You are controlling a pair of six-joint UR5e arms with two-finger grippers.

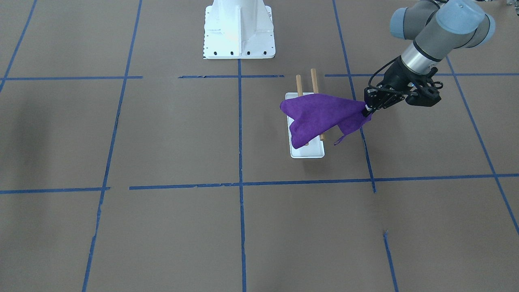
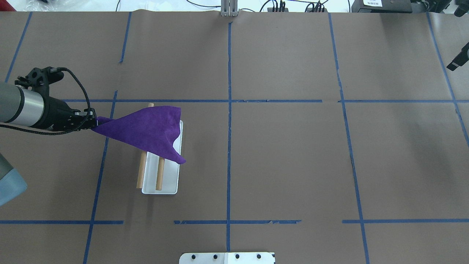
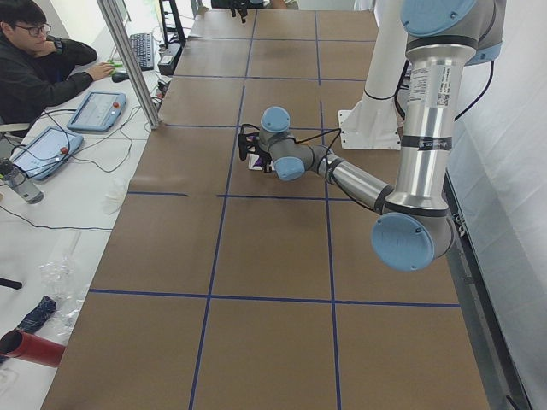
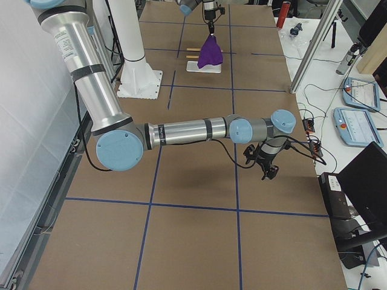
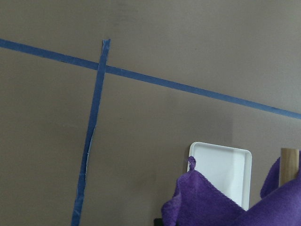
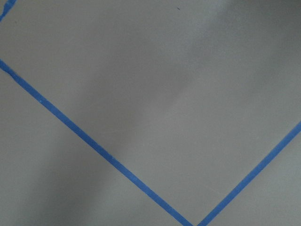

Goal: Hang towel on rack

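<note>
The purple towel point(image 1: 320, 115) lies draped across the two wooden rods point(image 1: 313, 81) of the rack, whose white base point(image 1: 308, 153) sits on the brown table. My left gripper point(image 1: 368, 108) is shut on one corner of the towel, just beside the rack and higher than the rods. In the overhead view the gripper point(image 2: 93, 123) holds the towel point(image 2: 146, 128) stretched over the rods point(image 2: 159, 176). The left wrist view shows the towel point(image 5: 211, 202) and the base point(image 5: 221, 165). My right gripper point(image 4: 266, 166) hovers far off near the table's right end; it is open.
The white robot pedestal point(image 1: 239, 30) stands behind the rack. Blue tape lines point(image 2: 229, 110) cross the brown table. An operator point(image 3: 34, 68) sits at a side desk with tablets. A metal post point(image 4: 314, 42) stands by the table edge.
</note>
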